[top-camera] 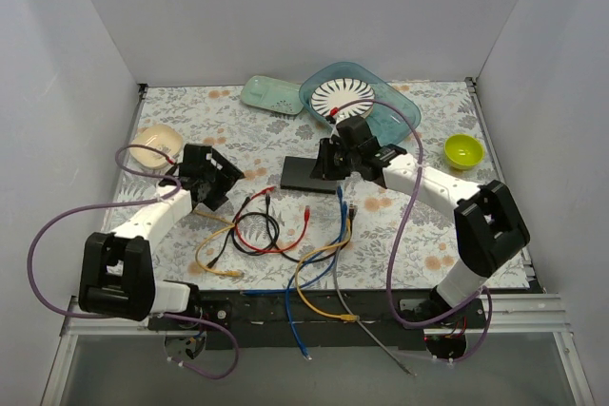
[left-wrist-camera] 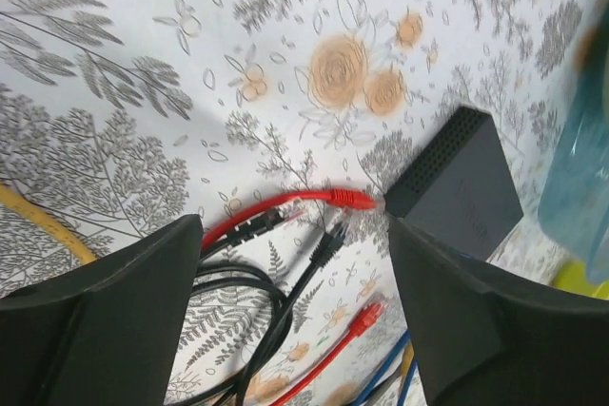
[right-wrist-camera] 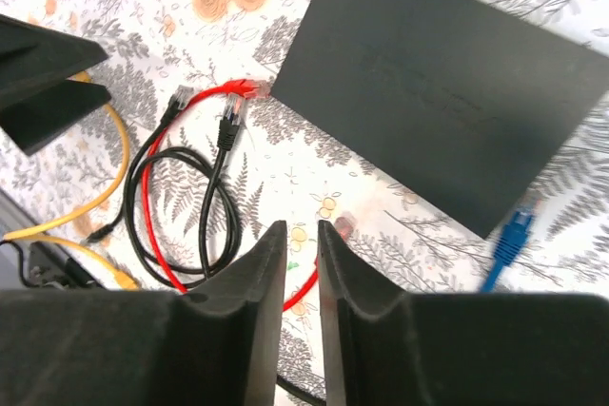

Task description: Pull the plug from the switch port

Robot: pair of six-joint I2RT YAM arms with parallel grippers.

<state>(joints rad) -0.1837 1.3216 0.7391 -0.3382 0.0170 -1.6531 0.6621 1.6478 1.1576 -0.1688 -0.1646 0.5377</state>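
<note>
The switch [top-camera: 303, 174] is a flat black box on the floral cloth; it also shows in the right wrist view [right-wrist-camera: 447, 83] and the left wrist view [left-wrist-camera: 461, 187]. Its sockets do not show. A red plug [right-wrist-camera: 243, 89] lies at one corner, touching or nearly so. A blue plug [right-wrist-camera: 514, 235], blurred, sits at another corner; I cannot tell if it is in a socket. My right gripper [right-wrist-camera: 302, 225] hovers by the switch's near edge [top-camera: 328, 161], jaws a narrow gap apart, empty. My left gripper [left-wrist-camera: 293, 225] is wide open and empty, left of the switch [top-camera: 211, 181].
Loose black [top-camera: 257, 230], red [top-camera: 295, 230], yellow [top-camera: 214, 254], blue [top-camera: 324, 273] and grey [top-camera: 357, 306] cables lie in front of the switch. A cream bowl [top-camera: 157, 145], green tray [top-camera: 271, 94], teal tray [top-camera: 404, 111] holding a striped plate, and lime bowl [top-camera: 463, 150] stand behind.
</note>
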